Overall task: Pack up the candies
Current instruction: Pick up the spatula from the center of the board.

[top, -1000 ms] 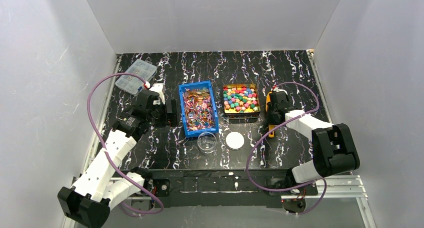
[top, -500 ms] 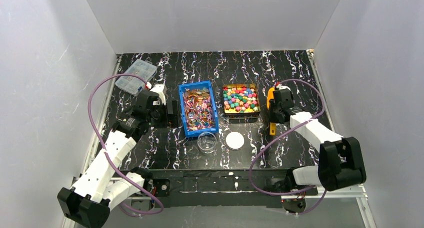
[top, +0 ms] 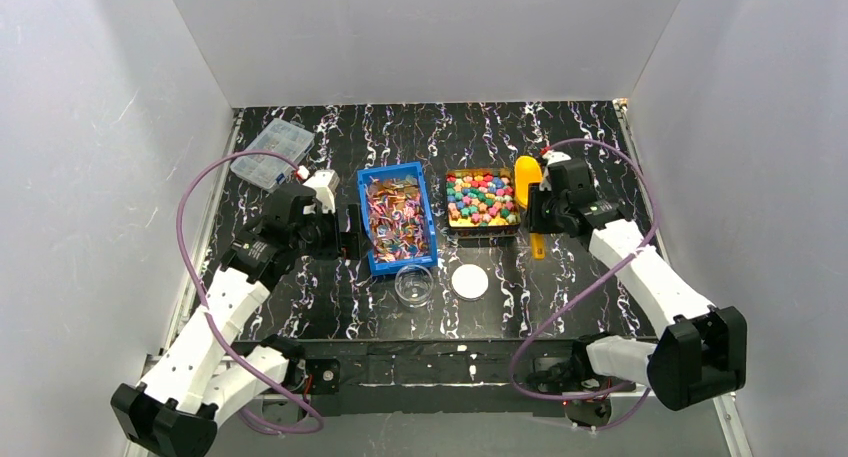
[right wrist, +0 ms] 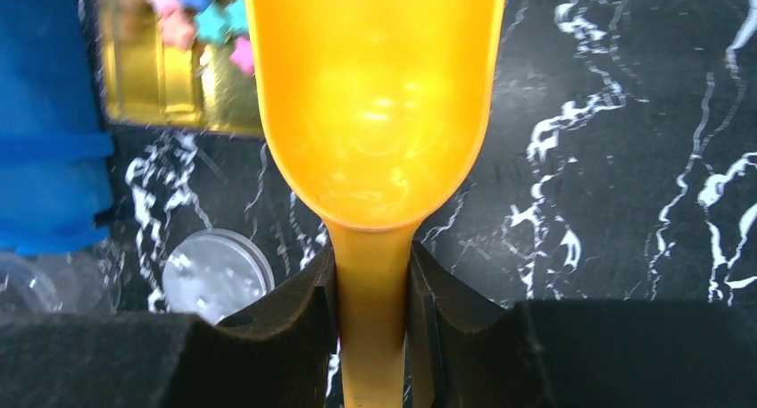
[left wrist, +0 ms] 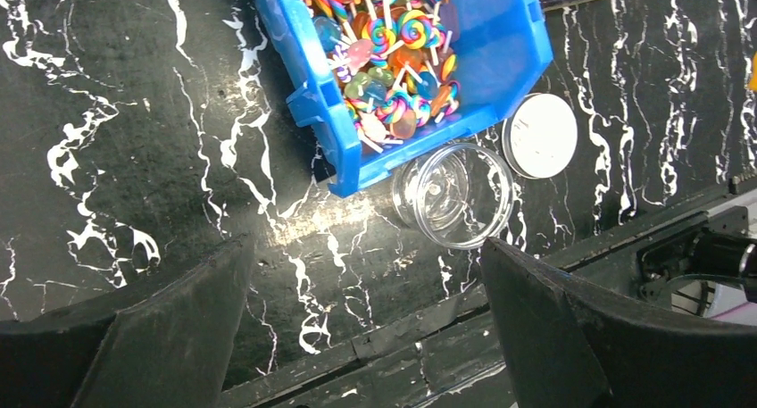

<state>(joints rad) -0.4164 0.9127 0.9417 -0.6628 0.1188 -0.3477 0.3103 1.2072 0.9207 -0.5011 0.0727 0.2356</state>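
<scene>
1. Black white-veined tabletop, boxed in by plain white walls, lies under both arms.
2. The right pincer is clamped on the thin handle of the orange scoop. In the right wrist view its dark fingers press the handle from both sides, and the empty bowl widens out ahead of them.
3. Compared with a second ago, this pincer and the scoop sit farther from the arm bases and slightly left. The bowl, then mostly under the wrist, now shows clear beyond the fingers. The right arm's elbow block lies nearer the table's near edge.
4. The scoop's long axis runs near to far, with the bowl pointing away from the bases and the handle tail toward them.
5. Just left of the right pincer, the candies fill a gold tray. They are bright rounded pieces with no readable long axis or heading. The bowl hangs by the tray's right edge.
6. The left pincer stands wide apart and grips nothing, over bare tabletop. Its place has barely changed.
7. Ahead and right of the left pincer, a blue bin holds swirled lollipops, their white sticks pointing every way. The bin's long axis runs away from the bases.
8. A clear round jar stands at the bin's near end. A white lid lies flat just beside the jar, and both sit between the two pincers.
9. A clear compartment box sits beyond the left pincer, to its left.
</scene>
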